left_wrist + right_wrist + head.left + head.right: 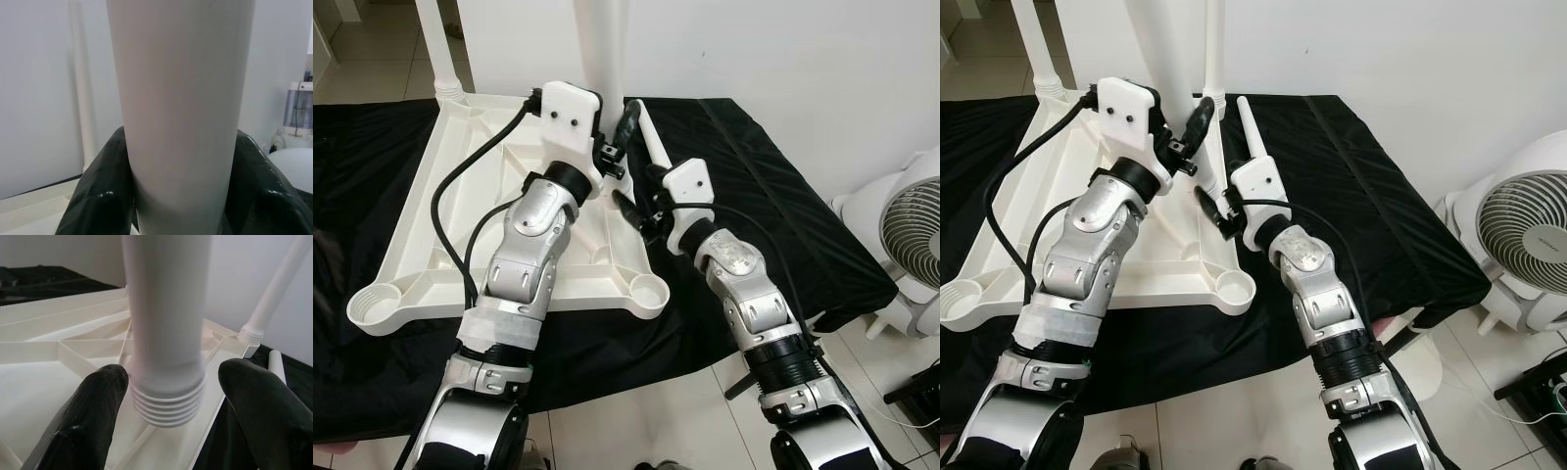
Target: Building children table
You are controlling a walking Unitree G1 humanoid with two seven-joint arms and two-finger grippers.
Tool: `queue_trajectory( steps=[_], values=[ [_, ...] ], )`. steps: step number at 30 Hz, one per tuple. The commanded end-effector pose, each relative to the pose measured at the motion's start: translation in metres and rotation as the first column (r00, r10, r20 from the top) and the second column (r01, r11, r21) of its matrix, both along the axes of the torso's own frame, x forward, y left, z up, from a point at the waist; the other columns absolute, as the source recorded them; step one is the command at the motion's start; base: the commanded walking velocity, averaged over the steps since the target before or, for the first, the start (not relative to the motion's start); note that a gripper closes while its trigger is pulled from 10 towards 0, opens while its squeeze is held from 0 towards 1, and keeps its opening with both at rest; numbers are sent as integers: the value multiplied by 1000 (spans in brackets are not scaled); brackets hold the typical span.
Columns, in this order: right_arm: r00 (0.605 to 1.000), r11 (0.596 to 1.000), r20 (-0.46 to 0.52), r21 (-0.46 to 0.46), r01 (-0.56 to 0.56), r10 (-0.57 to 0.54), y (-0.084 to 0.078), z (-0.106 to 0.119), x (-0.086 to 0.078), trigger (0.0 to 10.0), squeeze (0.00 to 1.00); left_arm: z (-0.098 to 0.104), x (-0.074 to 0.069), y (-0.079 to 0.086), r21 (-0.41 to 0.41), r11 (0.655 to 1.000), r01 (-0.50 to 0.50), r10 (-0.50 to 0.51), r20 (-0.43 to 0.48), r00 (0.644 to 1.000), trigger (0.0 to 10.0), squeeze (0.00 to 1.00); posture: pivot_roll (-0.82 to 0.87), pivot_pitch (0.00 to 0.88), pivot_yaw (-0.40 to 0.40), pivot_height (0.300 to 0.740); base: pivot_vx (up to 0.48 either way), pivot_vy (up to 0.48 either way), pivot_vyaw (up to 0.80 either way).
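Table leg — white, unlabelled — clamped by left gripper; right gripper open around its threads.

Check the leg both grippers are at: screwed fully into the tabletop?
No. The leg is held upright, but its threads are exposed above the tabletop.

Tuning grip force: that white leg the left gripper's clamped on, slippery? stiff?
Likely slippery: the white leg looks smooth and glossy between the left gripper's fingers. Probably stiff and light, being tubular moulded plastic like the tabletop. Its threaded end hangs free in the air, so it may fall if released.
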State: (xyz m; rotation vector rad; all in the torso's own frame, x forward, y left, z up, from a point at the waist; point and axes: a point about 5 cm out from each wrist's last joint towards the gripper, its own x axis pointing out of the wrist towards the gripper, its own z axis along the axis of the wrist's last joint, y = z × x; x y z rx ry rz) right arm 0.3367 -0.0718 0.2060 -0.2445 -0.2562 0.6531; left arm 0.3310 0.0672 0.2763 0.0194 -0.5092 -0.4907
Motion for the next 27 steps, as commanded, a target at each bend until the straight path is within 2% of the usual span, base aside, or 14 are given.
queue_trajectory(
  steps=[1, 13, 22, 24, 25, 26, 27],
  values=[
    [1000, 999, 4, -36, -2, 2, -3, 0, 2, 10000, 0, 9, -6, -9, 19, 999, 45, -46, 42, 998, 10000, 0, 130, 11, -83, 740, 0, 0, 0],
    [998, 998, 55, -55, -13, 16, -2, 7, 10, 10000, 0, 10, -11, -21, 36, 993, 114, -115, 32, 993, 10000, 0, 126, 29, -77, 740, 0, 0, 0],
    [992, 996, 95, -31, -83, 86, 3, 14, 10, 10000, 0, 12, -14, -26, 20, 986, 168, -168, 6, 986, 10000, 0, 130, 43, -71, 740, 0, 0, 0],
    [989, 995, 110, -19, -100, 101, 3, 15, 10, 10000, 0, 14, -15, -27, -10, 982, 190, -190, -12, 982, 10000, 0, 132, 45, -70, 740, 0, 0, 0],
    [988, 995, 114, -15, -100, 101, 2, 15, 10, 9490, 0, 15, -15, -27, -22, 980, 197, -198, -17, 980, 10000, 0, 132, 45, -70, 740, 0, 0, 0],
    [988, 995, 119, -12, -101, 102, 2, 15, 11, 9490, 0, 15, -15, -27, -29, 979, 201, -202, -20, 979, 10000, 0, 133, 45, -69, 740, 0, 0, 0],
    [989, 996, 117, -6, -93, 93, 0, 15, 12, 2941, 0, 16, -16, -27, -31, 979, 202, -202, -19, 979, 10000, 0, 133, 45, -68, 740, 0, 0, 0]
  ],
)
